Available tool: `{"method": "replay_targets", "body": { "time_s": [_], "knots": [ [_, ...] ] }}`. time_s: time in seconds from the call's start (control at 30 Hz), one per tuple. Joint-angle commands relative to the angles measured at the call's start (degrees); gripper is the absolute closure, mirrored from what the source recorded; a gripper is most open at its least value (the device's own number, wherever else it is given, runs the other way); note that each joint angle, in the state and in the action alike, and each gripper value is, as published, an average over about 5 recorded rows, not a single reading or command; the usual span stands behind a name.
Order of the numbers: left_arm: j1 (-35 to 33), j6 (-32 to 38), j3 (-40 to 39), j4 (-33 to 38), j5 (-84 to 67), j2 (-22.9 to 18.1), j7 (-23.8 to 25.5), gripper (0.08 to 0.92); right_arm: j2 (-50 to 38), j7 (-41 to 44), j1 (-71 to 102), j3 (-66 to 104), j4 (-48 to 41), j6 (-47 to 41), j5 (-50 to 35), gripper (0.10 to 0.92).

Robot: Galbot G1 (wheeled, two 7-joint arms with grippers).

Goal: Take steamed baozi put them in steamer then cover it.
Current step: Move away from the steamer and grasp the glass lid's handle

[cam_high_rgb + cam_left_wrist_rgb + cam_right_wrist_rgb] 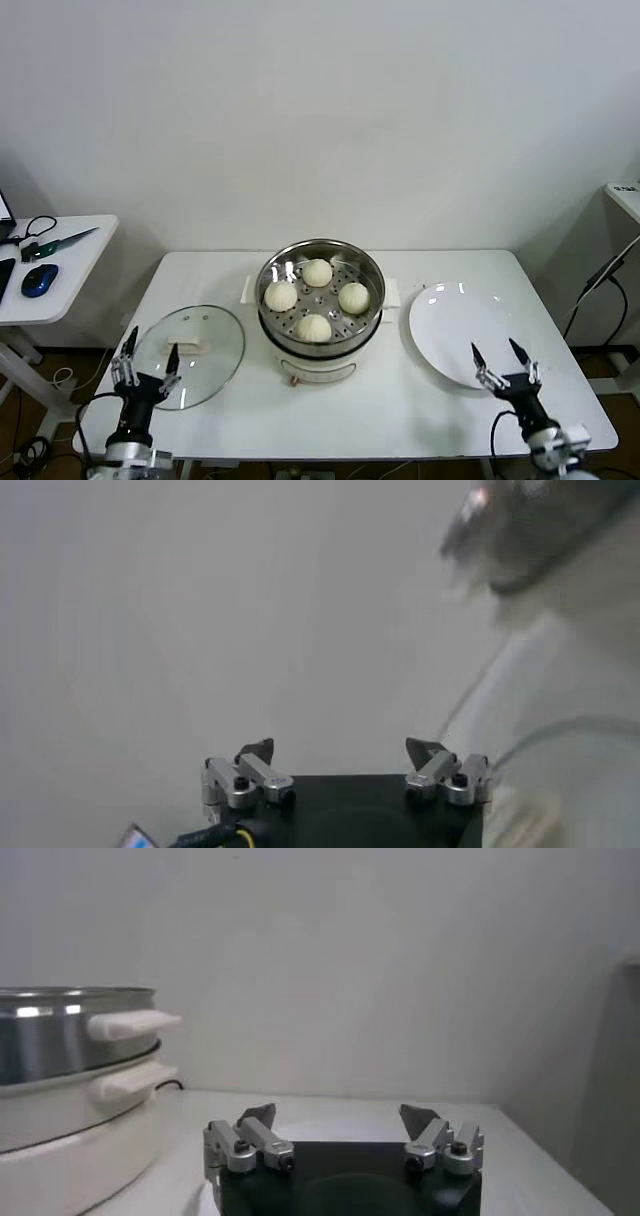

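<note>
The steel steamer [372,263] stands mid-table on its white base, uncovered; the right wrist view shows its side [60,1033]. Several off-white baozi lie on its perforated tray, among them one at the back [317,272] and one at the front [313,327]. The glass cover [205,362] with its cream handle [189,348] lies flat on the table to the steamer's left. My left gripper [149,354] is open at the cover's near-left rim, holding nothing. My right gripper [498,352] is open over the near edge of the white plate [450,320], also holding nothing.
A side table [60,270] at the far left carries a blue mouse [39,280] and cables. A white stand [625,195] with a hanging cable is at the far right. The wall runs behind the white table [400,410].
</note>
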State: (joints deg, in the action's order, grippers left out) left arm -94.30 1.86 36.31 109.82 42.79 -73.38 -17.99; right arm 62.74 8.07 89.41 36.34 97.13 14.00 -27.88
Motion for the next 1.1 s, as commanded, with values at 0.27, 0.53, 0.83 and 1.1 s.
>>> {"method": "replay_targets", "body": {
  "time_s": [0.27, 0.53, 0.83, 1.1],
  "knots": [
    [7.98, -2.74, -2.30, -23.16, 29.27, 3.93, -13.13, 0.177, 9.75, 0.20, 6.13, -0.37, 0.54, 4.42, 5.83, 0.203],
    [14.26, -1.76, -3.54, -29.71, 29.31, 3.93, -12.91, 0.177, 10.10, 0.22, 7.08, -0.01, 1.23, 4.49, 6.03, 0.203],
    [18.96, -1.25, -5.33, -33.04, 28.51, 4.47, -11.56, 0.177, 10.74, -0.04, 7.85, 0.56, 1.68, 4.75, 6.01, 0.203],
    [22.02, -1.21, -6.95, -34.25, 28.87, 4.57, -10.26, 0.177, 11.43, -0.14, 8.12, 0.78, 2.44, 4.83, 6.04, 0.203]
  ]
}}
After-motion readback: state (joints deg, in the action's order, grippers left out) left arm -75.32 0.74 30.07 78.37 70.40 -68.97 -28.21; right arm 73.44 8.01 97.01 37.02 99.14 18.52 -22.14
